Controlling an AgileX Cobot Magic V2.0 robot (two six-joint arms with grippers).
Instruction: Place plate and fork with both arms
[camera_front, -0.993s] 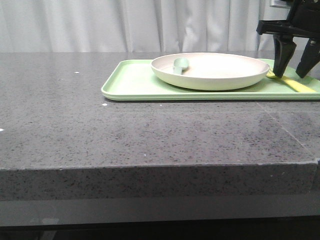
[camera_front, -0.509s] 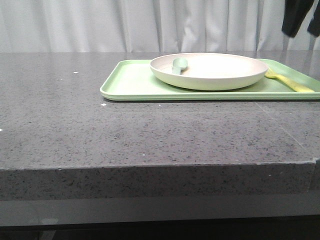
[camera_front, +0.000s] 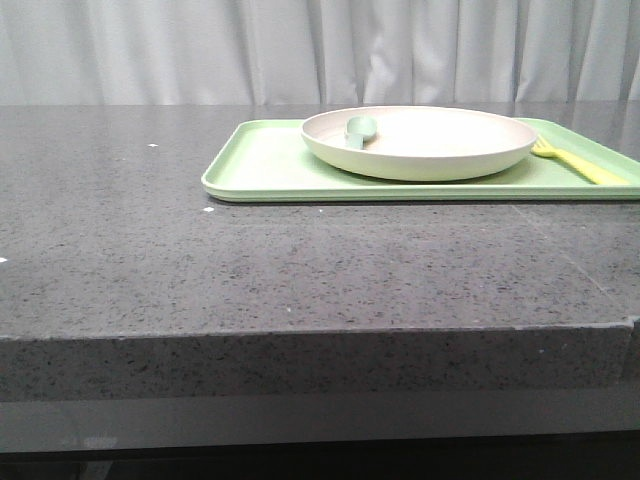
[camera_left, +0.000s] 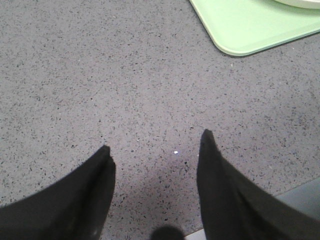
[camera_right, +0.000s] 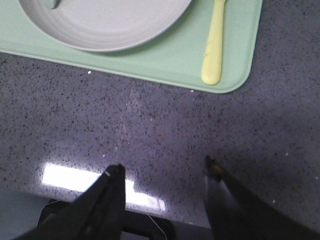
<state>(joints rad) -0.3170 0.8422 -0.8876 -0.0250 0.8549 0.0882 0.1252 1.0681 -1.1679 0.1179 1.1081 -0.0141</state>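
The cream-white plate (camera_front: 420, 142) sits on the light-green tray (camera_front: 270, 165); it also shows in the right wrist view (camera_right: 107, 22). The yellow fork (camera_front: 585, 165) lies on the tray to the right of the plate, apart from it; it also shows in the right wrist view (camera_right: 214, 42). My left gripper (camera_left: 155, 147) is open and empty above bare table, away from the tray's corner (camera_left: 240, 30). My right gripper (camera_right: 164, 167) is open and empty above the table's front edge, back from the tray (camera_right: 165, 60). Neither gripper shows in the front view.
A pale green spoon (camera_front: 358, 130) lies in the plate at its left side. The grey speckled stone table (camera_front: 200, 260) stretches left and in front of the tray. A white curtain (camera_front: 300, 50) hangs behind the table.
My right gripper stood open over the fork a second ago, then rose up and out of the front view. The fork stays on the tray. Plate and tray have not moved.
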